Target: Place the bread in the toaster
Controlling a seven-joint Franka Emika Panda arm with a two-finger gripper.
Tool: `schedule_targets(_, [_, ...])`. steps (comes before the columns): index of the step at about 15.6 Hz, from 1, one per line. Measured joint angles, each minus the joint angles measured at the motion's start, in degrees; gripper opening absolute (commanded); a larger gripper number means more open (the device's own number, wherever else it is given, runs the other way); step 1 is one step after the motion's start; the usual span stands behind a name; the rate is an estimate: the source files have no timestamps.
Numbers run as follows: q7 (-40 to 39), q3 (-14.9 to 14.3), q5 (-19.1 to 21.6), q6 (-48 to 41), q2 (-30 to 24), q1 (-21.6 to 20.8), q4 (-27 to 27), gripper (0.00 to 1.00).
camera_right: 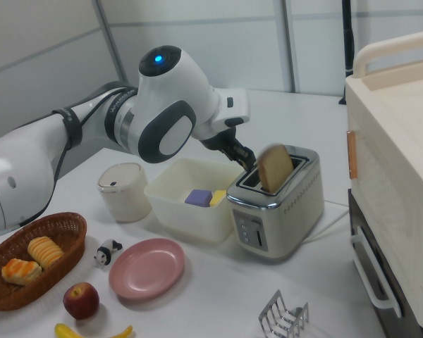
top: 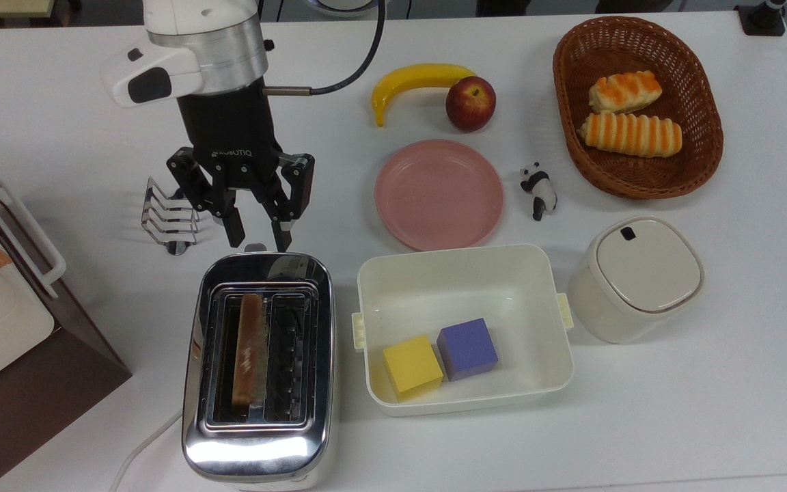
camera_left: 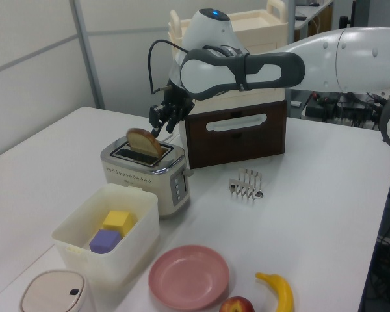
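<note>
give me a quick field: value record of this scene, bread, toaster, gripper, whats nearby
bread: standing in one toaster slot, the top view's left one, top sticking out
toaster: chrome, two slots, other slot empty
gripper: open, above the toaster's far end, holding nothing
white bin: beside toaster, holds yellow and purple cubes
toast rack: near gripper

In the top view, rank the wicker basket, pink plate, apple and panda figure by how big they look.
Largest to smallest:
1. wicker basket
2. pink plate
3. apple
4. panda figure

The apple and panda are fairly close.
</note>
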State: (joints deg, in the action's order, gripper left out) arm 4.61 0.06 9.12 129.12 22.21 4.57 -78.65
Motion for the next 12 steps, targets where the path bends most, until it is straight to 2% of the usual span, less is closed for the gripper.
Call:
schedule_targets(4, [0.0,0.0,0.0,0.0,0.0,0.0,0.0,0.66])
schedule_targets(5, [0.0,0.0,0.0,0.0,0.0,0.0,0.0,0.71])
schedule_targets(7, [0.0,-0.01,0.0,0.0,-0.01,0.02,0.06,0.96])
schedule_targets(8, [-0.02,-0.04,0.0,0.0,-0.05,0.04,0.11,1.0])
schedule_targets(12, [-3.93,-0.07,-0.01,-0.85,-1.49,0.35,0.57,1.0])
